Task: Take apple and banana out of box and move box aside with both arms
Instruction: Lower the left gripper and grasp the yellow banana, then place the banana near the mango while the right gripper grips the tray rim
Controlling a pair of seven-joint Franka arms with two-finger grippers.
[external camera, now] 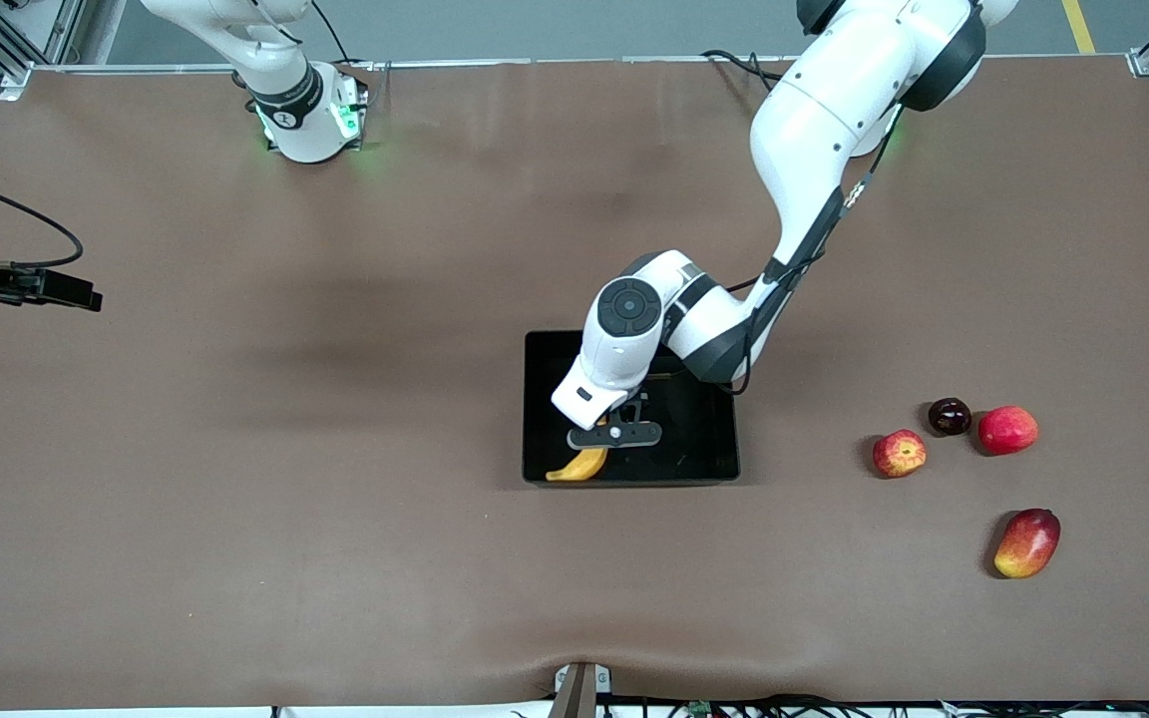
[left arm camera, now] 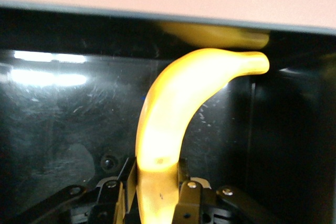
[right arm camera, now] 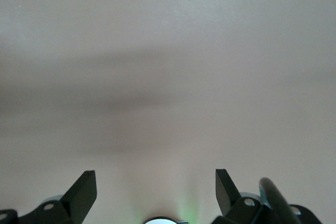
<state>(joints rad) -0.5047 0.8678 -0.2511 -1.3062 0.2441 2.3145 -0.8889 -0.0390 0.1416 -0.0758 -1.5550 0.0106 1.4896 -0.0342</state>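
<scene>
The black box (external camera: 699,444) stands mid-table. My left gripper (external camera: 614,434) is down inside it, shut on the yellow banana (external camera: 579,466). The banana's free end lies by the box wall nearest the front camera. In the left wrist view the banana (left arm camera: 173,114) sits between my left gripper's (left arm camera: 156,170) fingers (left arm camera: 129,174), and its tip is close to the glossy box wall (left arm camera: 79,30). The streaked apple (external camera: 899,453) lies on the table toward the left arm's end. My right gripper (external camera: 84,297) is open and empty over bare table at the right arm's end, where it is moving; the right wrist view (right arm camera: 156,179) shows only table.
A dark purple fruit (external camera: 950,416) and a plain red fruit (external camera: 1007,430) lie beside the apple. A red-yellow mango (external camera: 1026,542) lies nearer the front camera than those. The brown table (external camera: 335,499) spreads wide around the box.
</scene>
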